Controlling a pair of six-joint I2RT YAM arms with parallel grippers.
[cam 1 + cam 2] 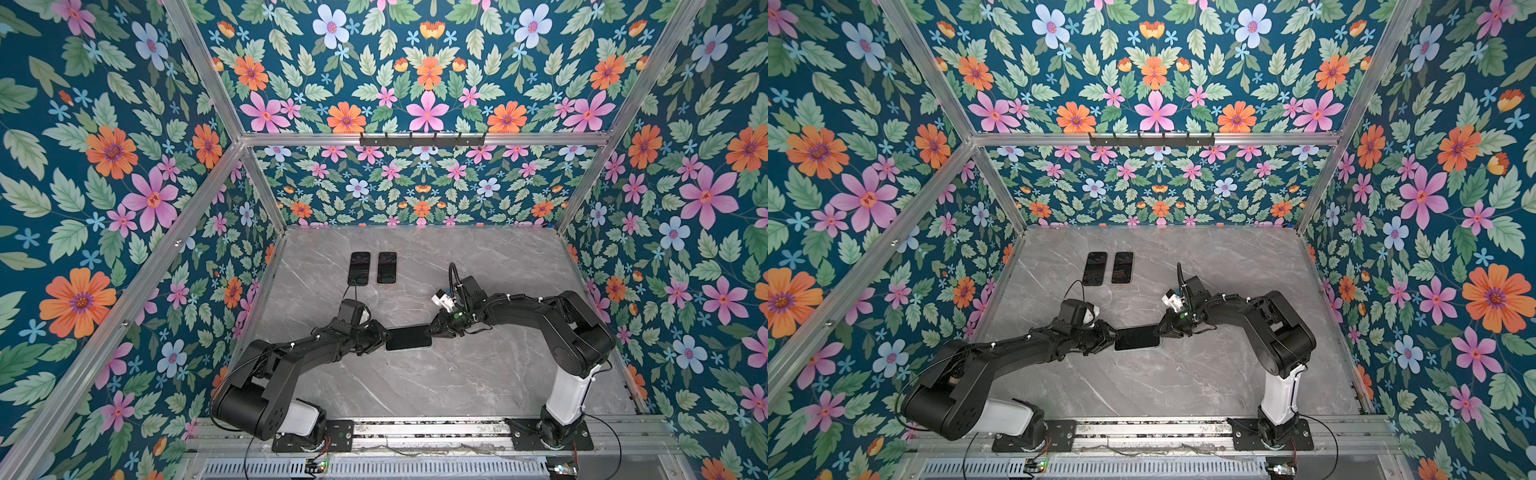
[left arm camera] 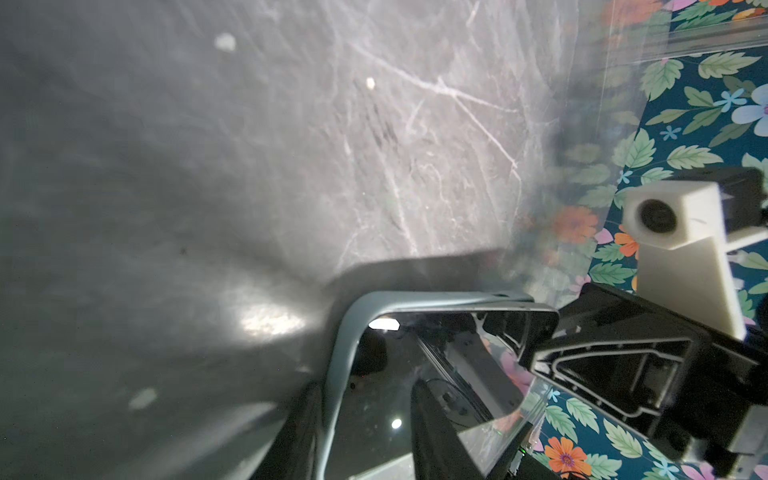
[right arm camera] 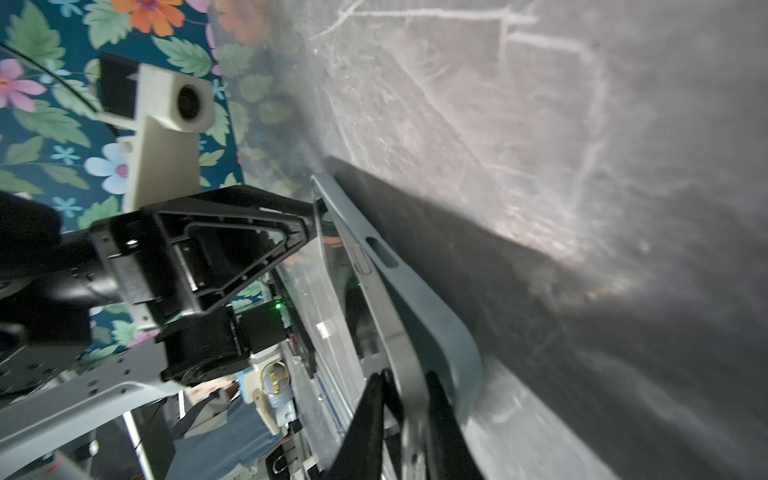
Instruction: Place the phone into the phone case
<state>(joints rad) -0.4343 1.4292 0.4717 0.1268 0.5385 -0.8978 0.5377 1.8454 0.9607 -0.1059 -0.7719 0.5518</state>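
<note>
A black-screened phone (image 1: 409, 337) lies lengthwise in mid-table in both top views, with the pale blue-grey phone case (image 2: 345, 332) around its back and rim. My left gripper (image 1: 380, 337) is part open around its left end; in the left wrist view one finger lies on the screen (image 2: 386, 399) and the other behind the case. My right gripper (image 1: 430, 330) is at the right end. In the right wrist view its fingers (image 3: 436, 415) straddle the phone's silver edge (image 3: 399, 332), where the case (image 3: 440, 328) stands a little off the phone. Whether they press it is unclear.
Two more dark phones (image 1: 359, 268) (image 1: 386, 267) lie side by side at the back left of the grey marble table (image 1: 457, 374). Floral walls with aluminium posts close in the table on three sides. Both arm bases sit on the front rail (image 1: 415, 428).
</note>
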